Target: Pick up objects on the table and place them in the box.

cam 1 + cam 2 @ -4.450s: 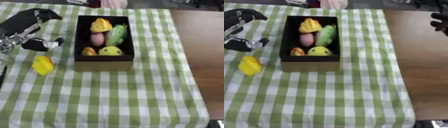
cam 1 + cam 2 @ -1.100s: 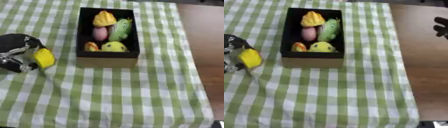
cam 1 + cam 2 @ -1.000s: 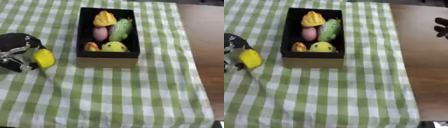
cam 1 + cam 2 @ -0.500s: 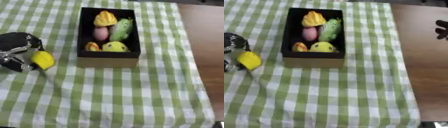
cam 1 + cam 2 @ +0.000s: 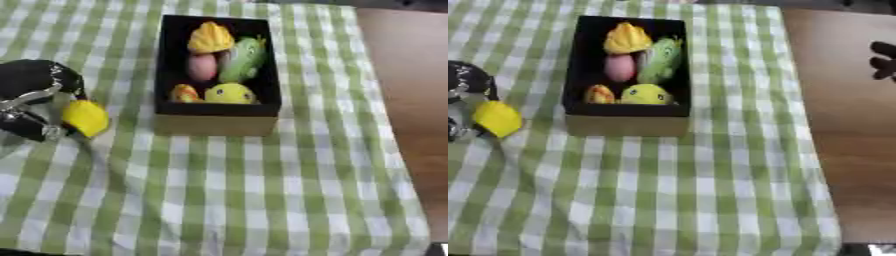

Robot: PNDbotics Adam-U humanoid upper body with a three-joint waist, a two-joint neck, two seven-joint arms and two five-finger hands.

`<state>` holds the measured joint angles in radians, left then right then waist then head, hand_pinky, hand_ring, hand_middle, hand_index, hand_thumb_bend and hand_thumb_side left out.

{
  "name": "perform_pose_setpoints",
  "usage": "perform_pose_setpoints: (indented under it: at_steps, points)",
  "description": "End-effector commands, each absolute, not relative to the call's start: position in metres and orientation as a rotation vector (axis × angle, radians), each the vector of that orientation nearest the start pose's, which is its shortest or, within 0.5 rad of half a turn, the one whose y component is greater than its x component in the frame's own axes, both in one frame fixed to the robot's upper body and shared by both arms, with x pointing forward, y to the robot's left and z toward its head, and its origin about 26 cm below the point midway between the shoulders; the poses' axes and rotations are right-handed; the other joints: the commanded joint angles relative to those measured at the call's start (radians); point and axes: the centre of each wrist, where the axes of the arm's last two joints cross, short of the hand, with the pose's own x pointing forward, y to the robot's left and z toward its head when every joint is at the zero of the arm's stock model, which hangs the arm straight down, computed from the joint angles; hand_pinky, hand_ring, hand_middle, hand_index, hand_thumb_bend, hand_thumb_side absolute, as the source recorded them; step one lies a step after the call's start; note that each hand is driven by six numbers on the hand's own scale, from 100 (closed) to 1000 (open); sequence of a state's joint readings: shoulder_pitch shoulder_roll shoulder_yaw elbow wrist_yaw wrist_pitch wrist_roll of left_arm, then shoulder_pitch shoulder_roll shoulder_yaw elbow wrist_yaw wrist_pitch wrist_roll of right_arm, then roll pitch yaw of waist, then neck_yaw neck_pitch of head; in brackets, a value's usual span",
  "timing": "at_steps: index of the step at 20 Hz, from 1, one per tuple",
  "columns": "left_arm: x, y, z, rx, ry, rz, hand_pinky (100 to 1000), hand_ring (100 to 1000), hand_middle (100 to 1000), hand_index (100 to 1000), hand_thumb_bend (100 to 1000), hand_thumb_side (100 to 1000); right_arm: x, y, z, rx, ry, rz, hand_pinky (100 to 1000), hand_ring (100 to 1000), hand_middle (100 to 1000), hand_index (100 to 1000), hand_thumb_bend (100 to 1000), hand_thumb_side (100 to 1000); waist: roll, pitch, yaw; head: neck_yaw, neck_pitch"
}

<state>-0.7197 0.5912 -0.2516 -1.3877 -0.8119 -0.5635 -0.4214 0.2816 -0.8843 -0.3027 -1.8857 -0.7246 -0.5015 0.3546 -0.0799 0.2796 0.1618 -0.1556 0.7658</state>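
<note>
Five toys already lie in the box (image 5: 217, 122). The left hand (image 5: 33, 107) grasps the last yellow toy (image 5: 86, 118) near the counter's left edge. The right hand (image 5: 884, 61) hangs past the right edge; only its dark fingertips can be made out.

A yellow rounded object (image 5: 86, 118) sits at nine o'clock of the black box (image 5: 218, 108), resting on the green-checked desk. Inside the box lie a yellow shell-shaped toy (image 5: 211, 38), a pink egg (image 5: 201, 67), a green toy (image 5: 243, 59), a small orange piece (image 5: 185, 93) and a yellow round toy (image 5: 229, 93).

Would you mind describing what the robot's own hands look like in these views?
The left hand is mostly black, a rounded black shell with silver metal parts along its fingers. Of the right hand, only dark, rounded black fingertips show at the right eye view's right edge. No cables are discernible.
</note>
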Motion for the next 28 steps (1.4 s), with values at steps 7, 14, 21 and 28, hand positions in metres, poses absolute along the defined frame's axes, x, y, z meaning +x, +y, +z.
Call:
perform_pose_setpoints:
  at_steps: [7, 14, 21, 28]
  points:
    - [0.404, 0.276, 0.249, -1.053, 2.222, 2.422, 810, 702, 546, 505, 228, 100, 0.214, -0.457, 0.179, -0.025, -2.144, 0.608, 1000, 1000, 603, 992, 100, 905, 0.006, -0.026, 0.005, -0.008, 0.004]
    - [0.397, 0.269, 0.26, -1.018, 2.262, 2.392, 820, 710, 555, 586, 204, 100, 0.213, -0.458, 0.179, -0.023, -2.143, 0.606, 1000, 1000, 603, 992, 100, 905, 0.006, -0.031, 0.006, -0.009, 0.004]
    - [0.394, 0.269, 0.26, -0.988, 2.287, 2.421, 838, 752, 614, 701, 163, 210, 0.213, -0.458, 0.178, -0.023, -2.141, 0.608, 1000, 1000, 603, 992, 100, 906, 0.005, -0.036, 0.008, -0.009, 0.004]
    - [0.393, 0.271, 0.258, -0.949, 2.278, 2.482, 846, 767, 645, 732, 107, 285, 0.213, -0.458, 0.176, -0.034, -2.139, 0.61, 1000, 1000, 604, 992, 100, 906, 0.004, -0.036, 0.009, -0.009, 0.004]
